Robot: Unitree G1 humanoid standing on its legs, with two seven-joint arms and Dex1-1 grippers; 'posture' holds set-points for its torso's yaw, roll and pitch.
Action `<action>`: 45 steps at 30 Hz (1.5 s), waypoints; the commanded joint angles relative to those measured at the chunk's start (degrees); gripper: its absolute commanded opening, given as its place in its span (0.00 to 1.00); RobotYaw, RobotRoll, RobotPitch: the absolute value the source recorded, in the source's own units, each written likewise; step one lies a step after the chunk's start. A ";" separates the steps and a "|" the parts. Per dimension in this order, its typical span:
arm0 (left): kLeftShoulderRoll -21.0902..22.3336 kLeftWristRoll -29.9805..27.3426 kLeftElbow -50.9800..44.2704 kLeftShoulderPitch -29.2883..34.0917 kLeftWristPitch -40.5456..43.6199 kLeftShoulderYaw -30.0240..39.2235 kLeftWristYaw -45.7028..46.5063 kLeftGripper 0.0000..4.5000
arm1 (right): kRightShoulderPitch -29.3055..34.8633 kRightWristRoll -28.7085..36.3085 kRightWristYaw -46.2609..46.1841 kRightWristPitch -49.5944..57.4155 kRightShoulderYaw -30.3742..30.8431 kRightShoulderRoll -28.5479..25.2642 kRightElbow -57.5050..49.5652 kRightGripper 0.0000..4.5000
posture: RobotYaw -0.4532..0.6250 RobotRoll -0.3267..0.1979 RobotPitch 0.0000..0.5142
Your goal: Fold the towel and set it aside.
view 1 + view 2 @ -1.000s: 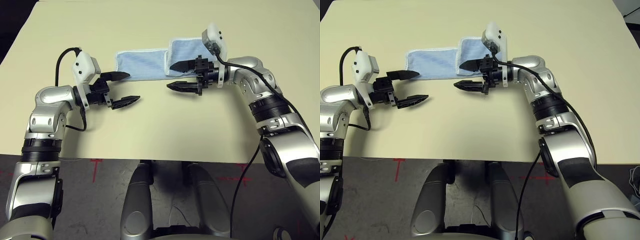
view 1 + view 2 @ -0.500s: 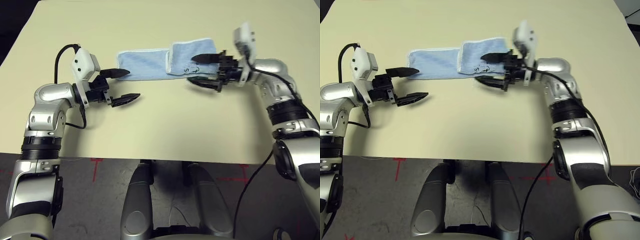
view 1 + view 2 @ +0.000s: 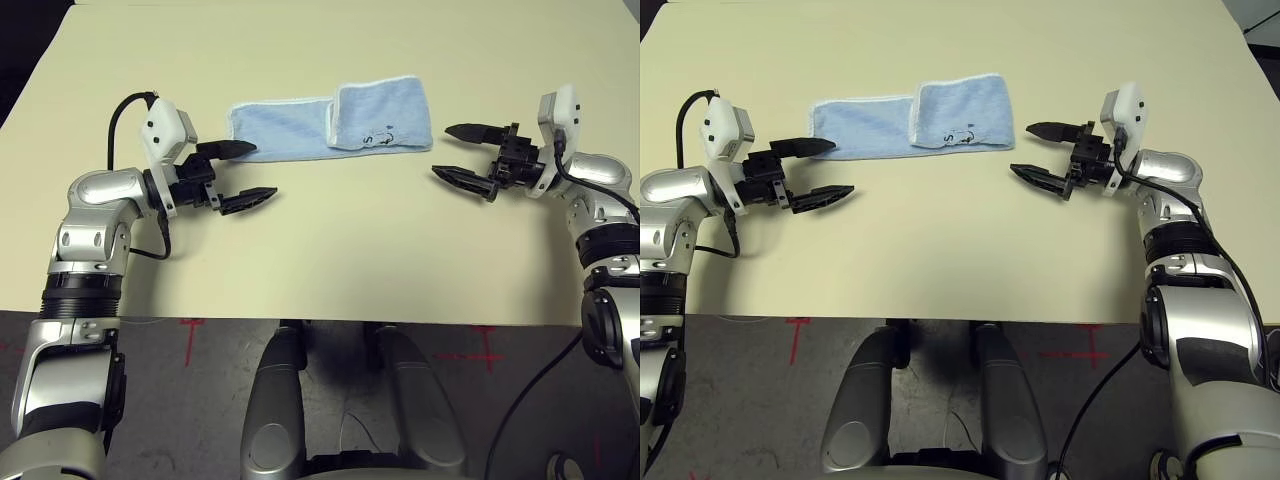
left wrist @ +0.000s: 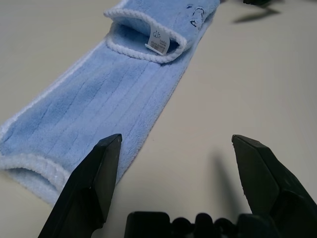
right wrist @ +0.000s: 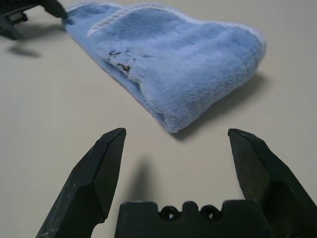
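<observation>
A light-blue towel (image 3: 330,123) lies flat toward the far side of a pale beige table (image 3: 330,250), a long strip running left to right. Its right end is folded back over the middle, and the doubled part is edged in white stitching. Dark handwritten marks (image 3: 379,137) sit on the near edge of the folded flap; one looks like an S, the rest cannot be read. In the left wrist view a small white tag (image 4: 158,40) hangs at the mouth of the fold, its print too small to make out.

The left gripper (image 3: 242,172) hovers at the towel's left end with its two black fingers spread apart and nothing between them; the farther fingertip sits at the towel's corner, though whether it touches cannot be told. The right gripper (image 3: 462,153) is to the right of the towel, apart from it, fingers likewise wide and empty, pointing back toward the folded end.

Beyond the table's near edge is dark grey floor (image 3: 200,400) with red tape crosses (image 3: 190,335).
</observation>
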 commanded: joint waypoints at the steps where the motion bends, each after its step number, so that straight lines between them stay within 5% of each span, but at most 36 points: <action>1: 0.61 0.35 0.50 -0.11 -0.71 0.09 -0.49 1.00 | 0.08 0.32 -3.46 8.32 -0.19 1.59 -1.81 0.99 | 0.43 0.62 0.66; 14: 0.62 0.27 -0.73 0.27 -0.86 0.06 -0.35 1.00 | -3.48 -4.79 -9.38 13.18 4.08 6.09 -5.32 0.99 | 0.45 0.62 0.65; 27: 1.05 0.26 -1.85 0.82 -0.78 0.07 -0.47 1.00 | -1.06 -3.59 2.83 23.88 7.44 0.53 -17.60 0.01 | 0.44 0.62 0.64; 40: 0.47 0.56 0.02 -0.65 -1.88 -0.68 -1.08 1.00 | 5.53 -5.06 6.98 23.54 10.64 -5.13 -27.84 0.01 | 0.42 0.62 0.63; 45: 0.46 0.53 0.08 -0.80 -1.85 -0.76 -1.17 1.00 | 5.51 -9.65 3.65 13.67 12.26 -5.48 -23.24 0.35 | 0.43 0.62 0.63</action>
